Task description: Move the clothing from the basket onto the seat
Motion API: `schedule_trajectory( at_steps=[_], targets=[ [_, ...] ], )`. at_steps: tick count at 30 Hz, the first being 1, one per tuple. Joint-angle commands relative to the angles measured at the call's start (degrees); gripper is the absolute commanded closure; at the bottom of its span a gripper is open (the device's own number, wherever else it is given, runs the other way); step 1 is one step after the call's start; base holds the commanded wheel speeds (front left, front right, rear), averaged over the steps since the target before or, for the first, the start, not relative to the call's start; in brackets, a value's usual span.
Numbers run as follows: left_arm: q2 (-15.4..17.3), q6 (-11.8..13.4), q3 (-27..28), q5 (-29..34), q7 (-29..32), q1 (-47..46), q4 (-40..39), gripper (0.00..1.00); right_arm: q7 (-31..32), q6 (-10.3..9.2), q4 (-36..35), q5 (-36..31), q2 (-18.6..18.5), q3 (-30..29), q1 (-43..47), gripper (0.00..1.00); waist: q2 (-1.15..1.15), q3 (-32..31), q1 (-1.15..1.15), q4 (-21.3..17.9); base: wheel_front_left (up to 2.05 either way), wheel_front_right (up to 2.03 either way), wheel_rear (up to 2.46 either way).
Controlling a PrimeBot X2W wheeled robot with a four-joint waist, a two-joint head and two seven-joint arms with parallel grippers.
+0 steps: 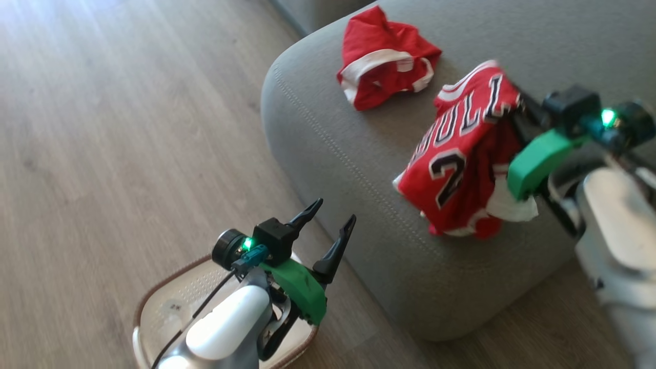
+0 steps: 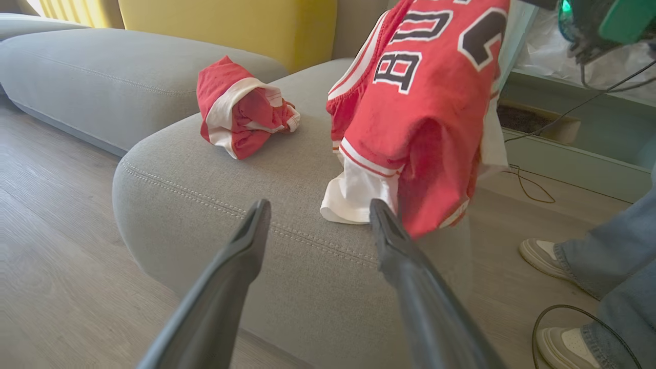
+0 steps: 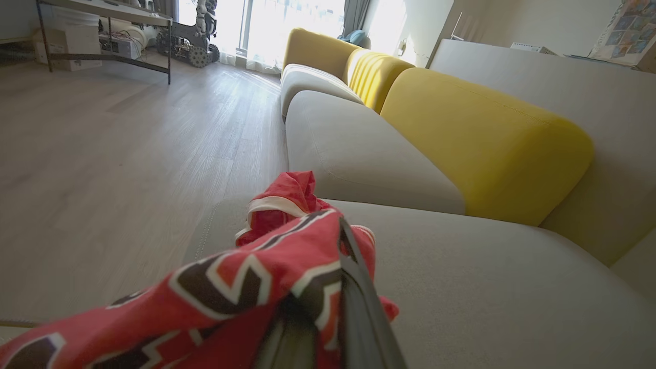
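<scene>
The left arm (image 1: 228, 323) covers much of the basket (image 1: 169, 302), and the head view's bottom edge cuts off its near side. Its inside is washed out, too pale to tell what lies there. The jaws of the right gripper (image 3: 342, 241) are buried in the jersey (image 1: 461, 164), their tips hidden by cloth in the head view. In the right wrist view that cloth is close and fairly clear. Folds swallow part of the jersey's lettering, and the left wrist view's top edge crops it. A person's legs (image 2: 605, 256) run off that view's right edge.
</scene>
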Motion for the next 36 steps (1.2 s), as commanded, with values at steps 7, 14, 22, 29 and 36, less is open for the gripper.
schedule_trajectory(
  at_steps=[7, 14, 22, 29, 36],
  targets=[
    [1.63, 0.64, 1.29, 1.18, 0.52, -5.37, -4.08, 0.00, 2.68, 0.40, 1.96, -0.38, -2.80, 1.38, -15.97, 1.00, 0.00, 5.17, 0.00, 5.50, 0.00, 0.00, 0.00],
    [2.89, 1.83, 0.89, 3.37, 2.01, -9.54, -8.85, 0.00, 4.77, 0.40, 10.58, -0.37, -7.86, 1.53, -28.90, 1.00, 0.00, 12.86, 0.00, 12.01, 0.00, 0.00, 0.00],
    [5.14, 2.93, 0.69, 5.46, 4.83, -13.66, -14.95, 0.00, 3.94, 0.40, 20.99, -0.35, -11.81, -4.88, -39.44, 1.00, 0.00, 21.44, 0.00, 17.90, 0.00, 0.00, 0.00],
    [6.00, 3.50, 0.09, 6.44, 6.54, -15.24, -18.83, 0.00, 4.33, 0.40, 28.89, -0.92, -12.94, -7.10, -45.43, 1.00, 0.00, 26.10, 0.00, 20.78, 0.00, 0.00, 0.00],
    [6.24, 4.02, -0.18, 6.72, 7.20, -16.05, -20.54, 0.00, 3.23, 0.40, 35.83, -2.87, -11.99, -8.67, -47.19, 1.00, 0.00, 28.81, 0.00, 22.48, 0.00, 0.00, 0.00]
  ],
)
